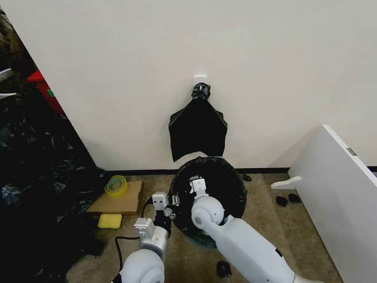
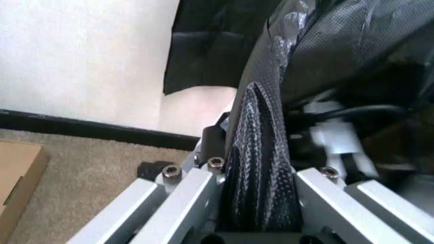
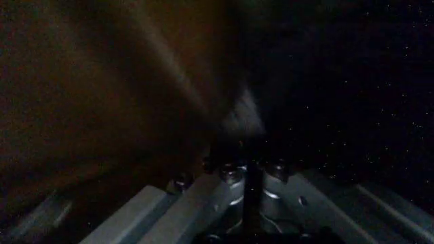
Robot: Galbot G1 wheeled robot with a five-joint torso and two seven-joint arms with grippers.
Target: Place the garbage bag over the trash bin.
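carpeted corner by a cream wall, bin already lined in black, both arms at its rim.
near to far: left gripper (image 1: 166, 207) sits at the near-left rim of the trash bin (image 1: 206, 236), fingers clenched on a bunched fold of the garbage bag (image 2: 261, 168), which runs up between them in the left wrist view. right gripper (image 1: 196, 187) reaches over the rim down inside the bag mouth; its view is dark, can't tell if it grips anything. bag (image 1: 227, 177) drapes the whole rim, bin body barely visible. key relation, my read: bag edge lies in the left gripper, so that arm is nearer for tucking the left side. room: cardboard (image 1: 118, 199), tape roll (image 1: 116, 185) and sponge (image 1: 110, 221) just left; white panel (image 1: 336, 194) right; knotted black bundle (image 1: 198, 130) hangs on the wall beyond.
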